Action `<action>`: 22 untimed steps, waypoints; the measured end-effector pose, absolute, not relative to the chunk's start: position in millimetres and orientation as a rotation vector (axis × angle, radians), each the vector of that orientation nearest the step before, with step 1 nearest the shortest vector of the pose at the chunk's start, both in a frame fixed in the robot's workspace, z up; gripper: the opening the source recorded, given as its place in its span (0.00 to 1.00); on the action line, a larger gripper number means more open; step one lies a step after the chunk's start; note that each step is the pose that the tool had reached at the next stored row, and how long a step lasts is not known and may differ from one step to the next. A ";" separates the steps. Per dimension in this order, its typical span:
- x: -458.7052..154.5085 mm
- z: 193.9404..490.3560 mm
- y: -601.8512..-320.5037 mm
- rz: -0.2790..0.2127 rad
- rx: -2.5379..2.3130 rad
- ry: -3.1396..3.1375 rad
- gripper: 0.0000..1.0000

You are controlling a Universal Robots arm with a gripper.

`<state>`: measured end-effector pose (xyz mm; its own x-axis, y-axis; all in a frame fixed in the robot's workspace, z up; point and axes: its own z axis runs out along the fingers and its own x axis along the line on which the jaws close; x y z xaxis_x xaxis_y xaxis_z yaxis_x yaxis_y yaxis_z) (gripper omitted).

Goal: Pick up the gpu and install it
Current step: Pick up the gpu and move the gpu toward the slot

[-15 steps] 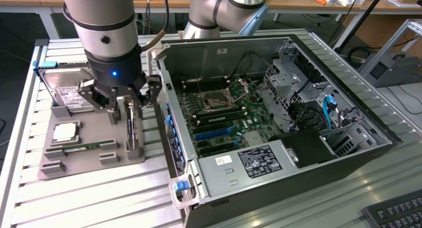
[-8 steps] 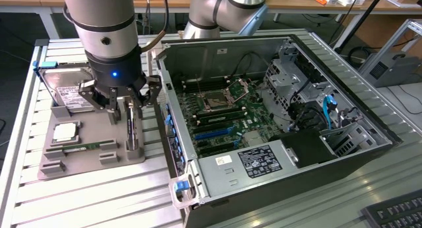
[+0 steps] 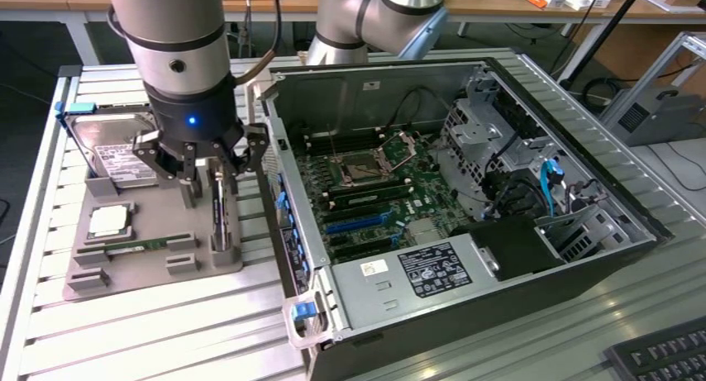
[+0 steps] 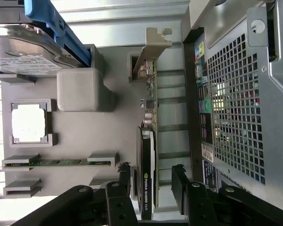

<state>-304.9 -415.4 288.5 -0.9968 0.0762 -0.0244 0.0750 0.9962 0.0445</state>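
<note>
The gpu is a thin black card with a silver bracket at one end. It stands on its edge in a slot of the grey holder tray, beside the open computer case. My gripper hangs over the card's middle. In the wrist view the gpu runs between my two black fingers, one on each side with a gap showing, so the gripper is open and straddles the card without gripping it.
The tray also carries a silver hard drive, a square processor chip and a green memory stick. The case's rear panel stands close beside the card. A keyboard lies in the exterior view's lower right.
</note>
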 end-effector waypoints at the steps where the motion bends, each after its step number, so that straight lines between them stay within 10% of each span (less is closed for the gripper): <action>1: -304.9 288.0 -414.3 0.068 0.118 3.112 0.48; 22: -305.1 267.7 -393.1 0.068 0.118 3.113 0.48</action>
